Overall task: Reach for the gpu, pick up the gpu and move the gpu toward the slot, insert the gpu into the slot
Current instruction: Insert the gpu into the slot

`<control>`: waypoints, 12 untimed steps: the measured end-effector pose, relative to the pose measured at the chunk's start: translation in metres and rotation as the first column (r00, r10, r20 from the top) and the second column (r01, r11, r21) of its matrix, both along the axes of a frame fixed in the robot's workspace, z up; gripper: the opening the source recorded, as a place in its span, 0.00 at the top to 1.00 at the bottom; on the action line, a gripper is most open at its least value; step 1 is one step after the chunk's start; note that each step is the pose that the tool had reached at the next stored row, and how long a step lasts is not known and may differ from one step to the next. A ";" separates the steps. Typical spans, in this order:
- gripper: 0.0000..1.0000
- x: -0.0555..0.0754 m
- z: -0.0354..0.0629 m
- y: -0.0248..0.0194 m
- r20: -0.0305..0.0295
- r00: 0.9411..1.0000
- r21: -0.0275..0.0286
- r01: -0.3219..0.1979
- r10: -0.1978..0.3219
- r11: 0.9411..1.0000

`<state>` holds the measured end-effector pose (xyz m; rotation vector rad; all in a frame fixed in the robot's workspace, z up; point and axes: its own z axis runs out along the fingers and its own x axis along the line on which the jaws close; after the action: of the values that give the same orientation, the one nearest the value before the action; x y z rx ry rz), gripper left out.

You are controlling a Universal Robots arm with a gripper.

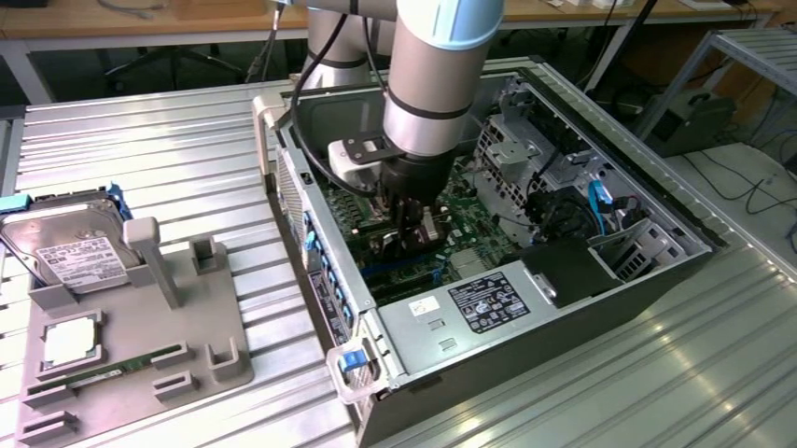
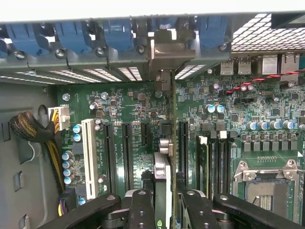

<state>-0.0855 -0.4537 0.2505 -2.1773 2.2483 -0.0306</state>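
1. GPU (image 2: 167, 143): held edge-on in the gripper (image 2: 164, 202), standing upright over the green motherboard (image 2: 133, 119). Its silver end bracket (image 2: 164, 52) sits at 12 o'clock from the gripper, against the rear panel of the case.
2. Gripper fingers (image 2: 143, 210): narrow, pinched on the GPU from both sides.
3. Exterior view, left to right: grey fixture tray (image 1: 187, 317) at 9 o'clock from the case, carrying a hard drive (image 1: 75, 252) with white label, a CPU (image 1: 73, 341) and a green memory stick (image 1: 106, 375).
4. Open computer case (image 1: 498, 308) next; the arm (image 1: 436, 84) drops into it from 12 o'clock, gripper (image 1: 412, 224) low over the board.
5. Power supply (image 1: 486, 303) at 5 o'clock from the gripper.
6. The slot under the card cannot be made out; black expansion slots (image 2: 126, 152) lie just beside the card at 9 o'clock, memory slots (image 2: 214, 162) at 3 o'clock.
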 end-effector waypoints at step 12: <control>0.73 0.000 -0.0002 0.0002 0.000 1.000 0.000 0.000 0.000 1.000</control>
<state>-0.0854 -0.4535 0.2503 -2.1774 2.2479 -0.0303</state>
